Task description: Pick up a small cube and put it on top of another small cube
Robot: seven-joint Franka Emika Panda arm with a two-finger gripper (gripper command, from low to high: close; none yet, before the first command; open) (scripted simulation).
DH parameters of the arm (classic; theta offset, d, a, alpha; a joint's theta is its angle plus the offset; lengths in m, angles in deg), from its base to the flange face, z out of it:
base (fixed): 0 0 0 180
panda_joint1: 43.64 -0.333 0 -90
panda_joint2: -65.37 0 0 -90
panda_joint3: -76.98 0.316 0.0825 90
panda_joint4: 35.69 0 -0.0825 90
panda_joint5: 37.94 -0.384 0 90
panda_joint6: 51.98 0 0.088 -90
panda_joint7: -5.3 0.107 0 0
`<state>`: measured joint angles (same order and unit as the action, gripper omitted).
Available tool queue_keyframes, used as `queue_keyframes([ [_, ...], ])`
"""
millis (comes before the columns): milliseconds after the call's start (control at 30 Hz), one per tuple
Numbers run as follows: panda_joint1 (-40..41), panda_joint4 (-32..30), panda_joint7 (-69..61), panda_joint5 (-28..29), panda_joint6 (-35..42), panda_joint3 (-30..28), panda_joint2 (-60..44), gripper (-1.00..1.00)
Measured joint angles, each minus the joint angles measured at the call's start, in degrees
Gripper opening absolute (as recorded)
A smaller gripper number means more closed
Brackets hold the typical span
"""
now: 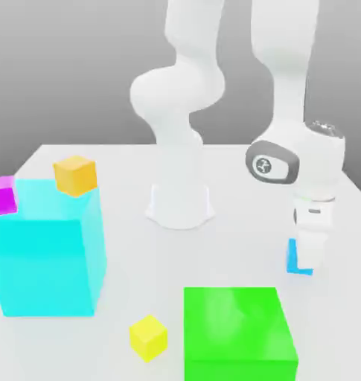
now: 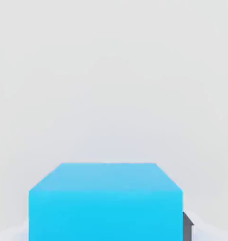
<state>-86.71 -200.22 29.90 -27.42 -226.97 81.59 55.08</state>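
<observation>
The small sky-blue cube sits on the white table at the exterior view's right, just behind the green block. My gripper has come straight down over it, its white fingers hiding most of the cube. In the hand view the sky-blue cube is very close, with a dark finger pad pressed against its side. The gripper is shut on this cube. A small yellow cube lies near the front edge. A small orange cube stands on top of the large cyan block.
A big green block stands at the front, between the yellow cube and my gripper. A magenta cube sits on the cyan block's far left edge. The arm's white base rises from the table's middle back.
</observation>
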Motion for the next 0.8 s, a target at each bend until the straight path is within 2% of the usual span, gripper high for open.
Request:
queue_keyframes([
  [167, 1.59, -1.28, -5.29, -7.24, 5.77, 3.62, 7.16, -1.00],
  [300, 0.64, -2.20, -8.42, -11.42, 10.35, 3.29, 12.44, -1.00],
  [500, 7.23, 2.79, -18.15, -11.76, 19.38, -3.59, 16.81, -1.00],
  [800, 18.92, 11.57, -31.48, -7.55, 33.15, -16.14, 22.43, -1.00],
])
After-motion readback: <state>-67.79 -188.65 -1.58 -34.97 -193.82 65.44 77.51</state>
